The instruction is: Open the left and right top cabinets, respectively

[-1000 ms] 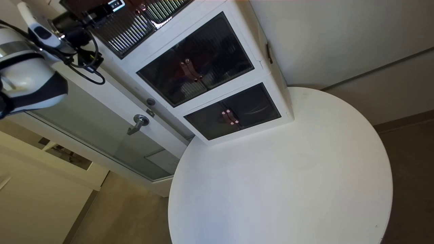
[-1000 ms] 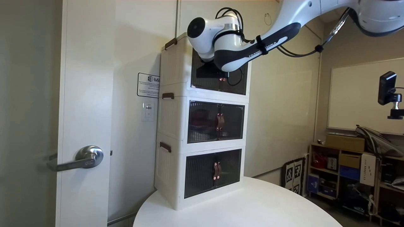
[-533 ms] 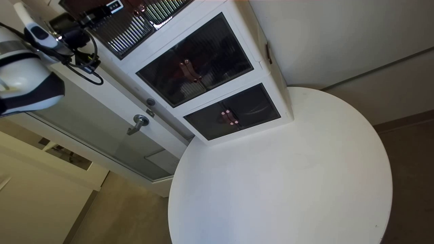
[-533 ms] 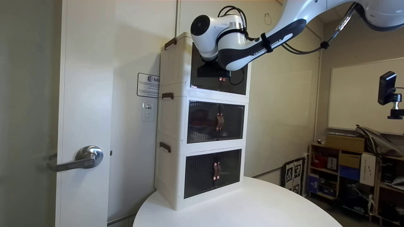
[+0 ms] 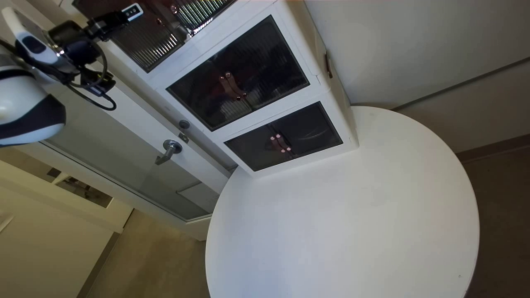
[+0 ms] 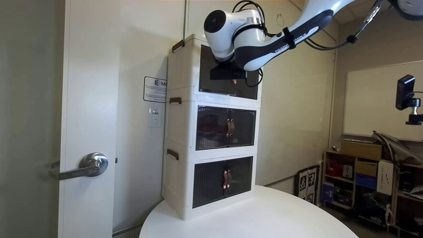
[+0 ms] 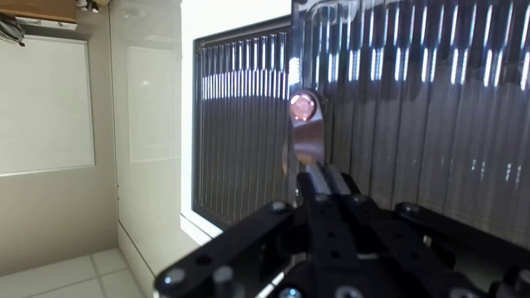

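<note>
The left top cabinet [image 7: 434, 136] fills the right of the wrist view, its ribbed door [image 7: 393, 124] standing forward of the right top cabinet [image 7: 240, 140]. The left door's brown strap handle [image 7: 308, 134] runs down mid-frame into the tips of the gripper [image 7: 323, 168]; the jaws are drawn nearly together, pinching the strap, with the left door just beyond them and the right cabinet to their upper left. At upper centre of an exterior view, the arm [image 6: 254, 51] covers part of these 2 cabinets. Below, 2 more tiers [image 6: 214, 129] of the white unit [image 6: 180, 125] have closed doors.
</note>
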